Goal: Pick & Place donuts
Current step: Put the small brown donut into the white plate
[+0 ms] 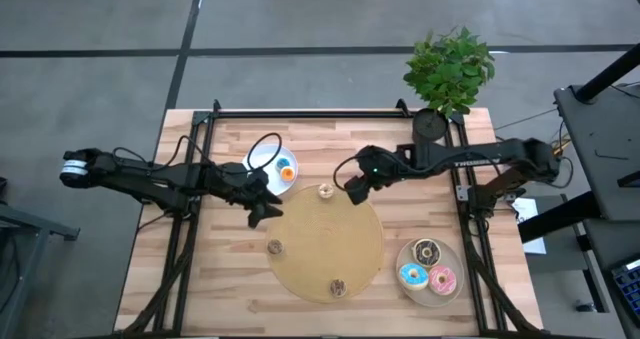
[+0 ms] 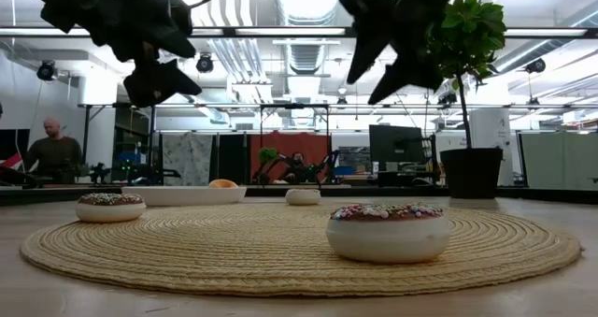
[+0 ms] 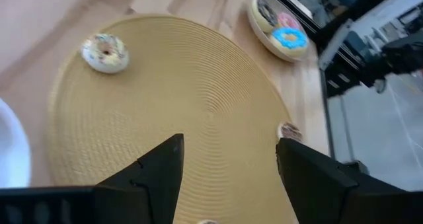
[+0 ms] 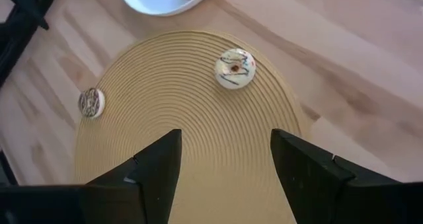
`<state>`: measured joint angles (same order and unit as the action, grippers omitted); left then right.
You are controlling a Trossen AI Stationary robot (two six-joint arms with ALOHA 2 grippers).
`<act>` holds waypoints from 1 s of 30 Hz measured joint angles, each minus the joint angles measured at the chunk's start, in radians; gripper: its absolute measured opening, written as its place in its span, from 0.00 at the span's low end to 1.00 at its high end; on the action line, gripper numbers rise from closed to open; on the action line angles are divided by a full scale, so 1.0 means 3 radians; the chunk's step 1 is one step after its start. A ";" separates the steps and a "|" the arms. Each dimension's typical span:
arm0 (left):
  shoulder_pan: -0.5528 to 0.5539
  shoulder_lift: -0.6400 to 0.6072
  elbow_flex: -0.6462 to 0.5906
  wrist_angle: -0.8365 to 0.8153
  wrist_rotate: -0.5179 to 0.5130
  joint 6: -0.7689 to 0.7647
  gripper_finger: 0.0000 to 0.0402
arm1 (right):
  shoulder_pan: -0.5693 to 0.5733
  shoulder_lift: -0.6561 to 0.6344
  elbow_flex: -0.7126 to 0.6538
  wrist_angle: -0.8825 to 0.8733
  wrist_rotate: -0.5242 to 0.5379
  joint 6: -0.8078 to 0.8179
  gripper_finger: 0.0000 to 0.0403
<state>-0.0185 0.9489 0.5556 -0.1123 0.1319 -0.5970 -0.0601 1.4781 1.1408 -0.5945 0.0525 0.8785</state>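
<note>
A grey floor with dark seams surrounds the pale wooden worktop. A potted plant stands at its far corner. Beyond it the room is bright, with ceiling light strips, dark monitors, and a person seated far off.

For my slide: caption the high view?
Both open grippers hover over a woven mat holding three donuts.

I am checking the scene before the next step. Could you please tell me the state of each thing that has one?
left gripper: open, empty, over the mat's left edge
right gripper: open, empty, over the mat's top edge
woven mat: flat, bearing three donuts
beige plate: holding three iced donuts
white plate: holding small donuts
potted plant: upright
</note>
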 joint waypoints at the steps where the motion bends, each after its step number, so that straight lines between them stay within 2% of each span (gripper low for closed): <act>1: 0.0000 0.0000 0.0000 0.0000 -0.0051 0.0000 0.53 | 0.0000 0.0016 -0.0043 0.0072 -0.0001 0.0049 0.56; 11: 0.0001 0.0000 0.0000 0.0000 -0.0211 0.0131 0.53 | -0.0106 0.0122 -0.0488 0.0839 -0.0194 0.0592 0.56; 19: 0.0001 -0.0001 0.0000 0.0001 -0.0219 0.0179 0.53 | -0.0254 0.0345 -0.0505 0.0909 -0.0291 0.0681 0.56; 30: 0.0003 -0.0003 0.0000 0.0000 -0.0223 0.0211 0.53 | -0.0308 0.0933 -0.0496 0.1587 -0.0508 0.0729 0.56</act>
<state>-0.0177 0.9482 0.5556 -0.1123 0.0650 -0.5339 -0.1525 1.7579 0.9920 -0.1184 -0.1000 1.0972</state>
